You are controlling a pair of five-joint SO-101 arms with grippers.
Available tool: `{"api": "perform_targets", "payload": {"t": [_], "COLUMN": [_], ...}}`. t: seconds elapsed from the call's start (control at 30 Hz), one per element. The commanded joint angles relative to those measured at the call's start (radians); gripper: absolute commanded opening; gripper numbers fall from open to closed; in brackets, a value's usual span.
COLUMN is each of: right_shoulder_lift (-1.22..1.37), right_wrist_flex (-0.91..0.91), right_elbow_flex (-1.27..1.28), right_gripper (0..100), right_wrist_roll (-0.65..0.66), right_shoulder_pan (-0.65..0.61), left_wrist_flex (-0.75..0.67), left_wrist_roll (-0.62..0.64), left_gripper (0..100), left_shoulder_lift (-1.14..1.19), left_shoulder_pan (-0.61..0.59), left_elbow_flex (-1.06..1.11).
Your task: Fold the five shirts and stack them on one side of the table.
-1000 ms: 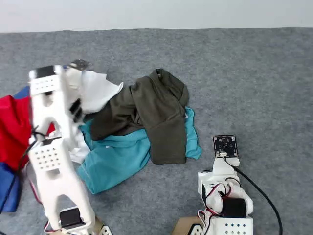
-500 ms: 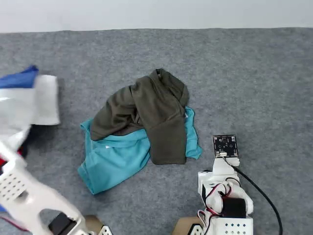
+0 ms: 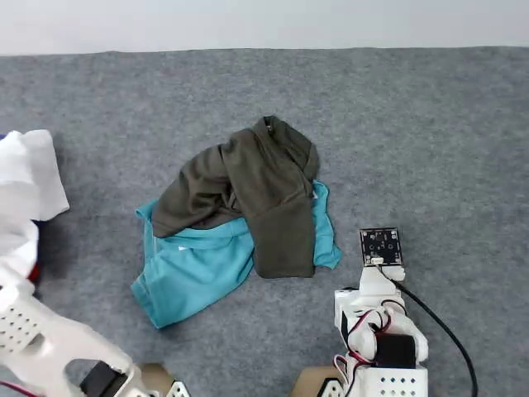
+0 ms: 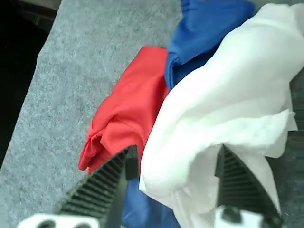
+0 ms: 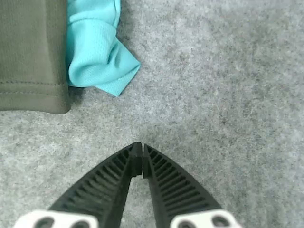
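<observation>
With the left hand [image 4: 175, 151] wide apart over the white shirt [image 4: 228, 95], heaped unfolded on the red shirt [image 4: 128, 109] and blue shirt [image 4: 209, 23] near the edge of the surface [image 4: 61, 95], I fear a deep grasp catches two shirts together; the right hand [image 5: 142, 154] rests closed, empty.

Against the flecked grey table [image 3: 430, 124] lie a plain dark olive shirt [image 3: 264, 190], a teal shirt [image 3: 194, 277] and, at the left edge, a white shirt [image 4: 228, 104], a red shirt [image 4: 126, 118] and a blue shirt [image 4: 209, 23].
</observation>
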Motion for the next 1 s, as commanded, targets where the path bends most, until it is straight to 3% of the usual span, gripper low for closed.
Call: {"api": "perform_targets", "payload": {"t": [0.0, 0.17, 0.37, 0.53, 0.73, 0.97], "right_shoulder_lift": [-0.007, -0.007, -0.007, -0.007, -0.007, -0.007], "right_wrist_flex": [0.004, 0.004, 0.004, 0.004, 0.004, 0.004], "right_elbow_flex": [0.015, 0.015, 0.015, 0.015, 0.015, 0.015], "right_gripper": [1.1, 1.1, 1.1, 1.1, 1.1, 1.1], "right_wrist_roll": [0.012, 0.012, 0.012, 0.012, 0.012, 0.012], "right_shoulder_pan": [0.005, 0.005, 0.005, 0.005, 0.005, 0.005], "left_wrist_flex": [0.026, 0.028, 0.026, -0.003, -0.183, -0.339], "left_wrist_roll": [-0.014, -0.023, -0.058, -0.025, 0.144, 0.265], "left_gripper": [29, 29, 29, 28, 29, 29], "left_shoulder_lift": [-0.141, -0.279, -0.528, -0.637, -0.595, -0.463], "left_shoulder_pan": [0.083, 0.244, 0.476, 0.740, 0.979, 1.123], "left_elbow_flex": [-0.035, 0.084, 0.542, 0.816, 0.920, 0.923]}}
